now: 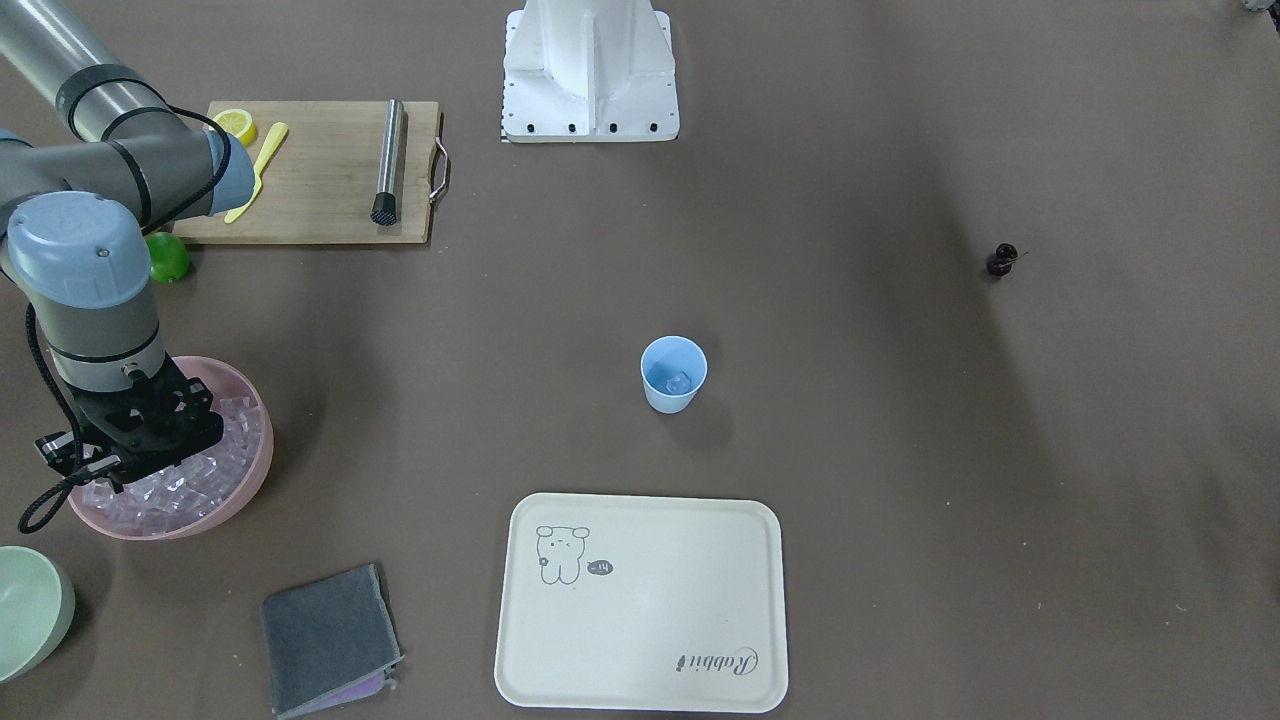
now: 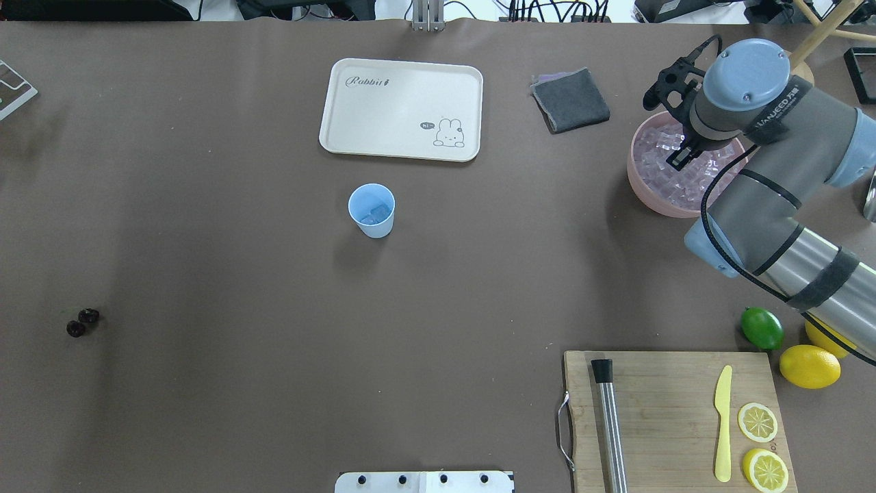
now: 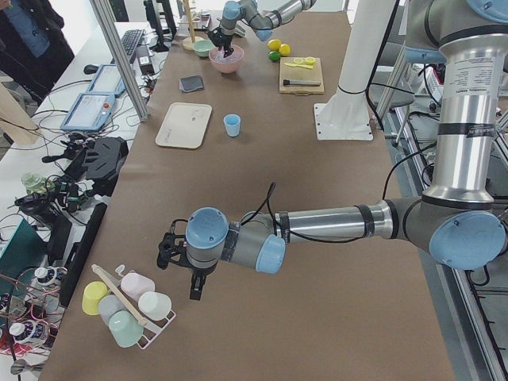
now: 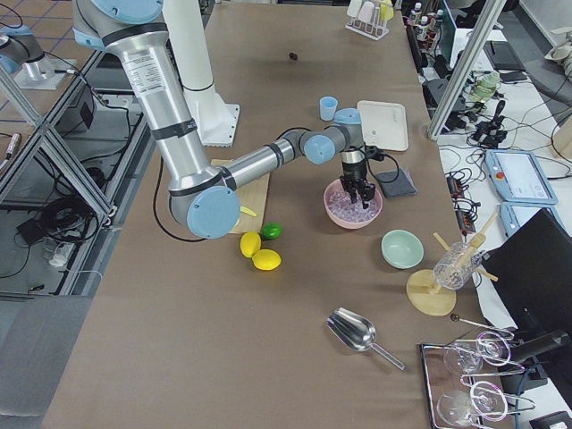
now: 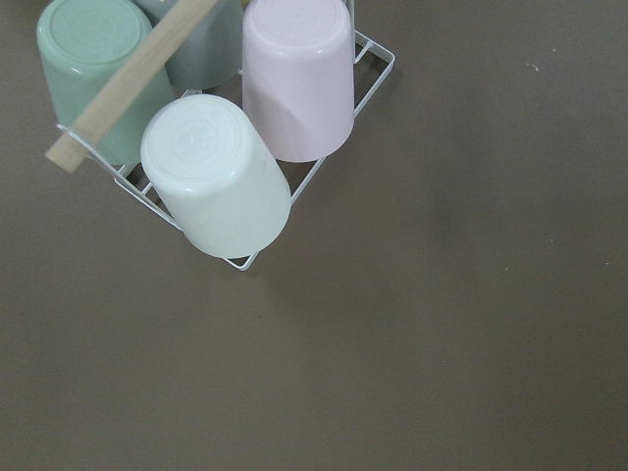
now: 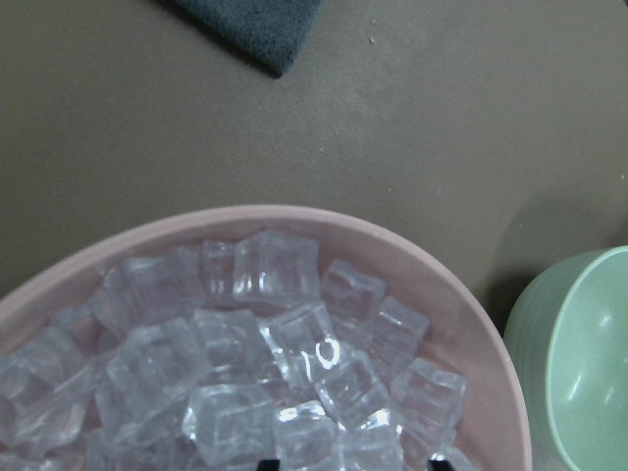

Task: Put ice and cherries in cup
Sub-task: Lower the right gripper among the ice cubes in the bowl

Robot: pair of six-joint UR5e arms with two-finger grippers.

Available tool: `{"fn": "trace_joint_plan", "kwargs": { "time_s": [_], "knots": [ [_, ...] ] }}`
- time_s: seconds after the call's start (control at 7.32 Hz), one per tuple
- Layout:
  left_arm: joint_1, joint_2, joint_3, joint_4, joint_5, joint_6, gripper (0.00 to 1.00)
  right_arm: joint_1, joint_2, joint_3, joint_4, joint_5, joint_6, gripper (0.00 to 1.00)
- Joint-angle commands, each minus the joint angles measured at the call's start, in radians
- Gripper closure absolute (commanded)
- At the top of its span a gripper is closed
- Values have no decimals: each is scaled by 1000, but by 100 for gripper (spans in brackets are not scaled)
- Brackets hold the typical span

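Starting at the robot's edge of the counter, we've got a cutting board on the right with a metal rod, a yellow knife and two lemon slices lying on it. Just past its far corner sit a lime and a couple of lemons. Way over on the left, the cherries lie on the bare counter, well apart from everything else. A bit further out, around the middle, the cup stands upright with what looks like one clear cube at the bottom. Further again on the right there's the pink bowl heaped with ice. The right hand hangs right over that heap pointing down, fingers spread and gripping nothing. A green bowl sits just beside the pink one. At the far edge we see a cream tray and a folded grey cloth. The left hand hovers off at the counter's left end, near a rack of upturned cups. We can't tell whether it's spread or clenched.
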Motion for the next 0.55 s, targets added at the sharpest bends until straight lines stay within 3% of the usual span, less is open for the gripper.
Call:
{"fn": "trace_joint_plan", "kwargs": {
  "time_s": [0.0, 0.27, 0.41],
  "knots": [
    [-1, 2, -3, 0, 0, 1, 2, -2, -1, -11, 0, 0, -3, 47],
    [-1, 2, -3, 0, 0, 1, 2, -4, -1, -13, 0, -3, -3, 47],
    [-1, 2, -3, 0, 0, 1, 2, -7, -1, -13, 0, -3, -3, 59]
  ]
}}
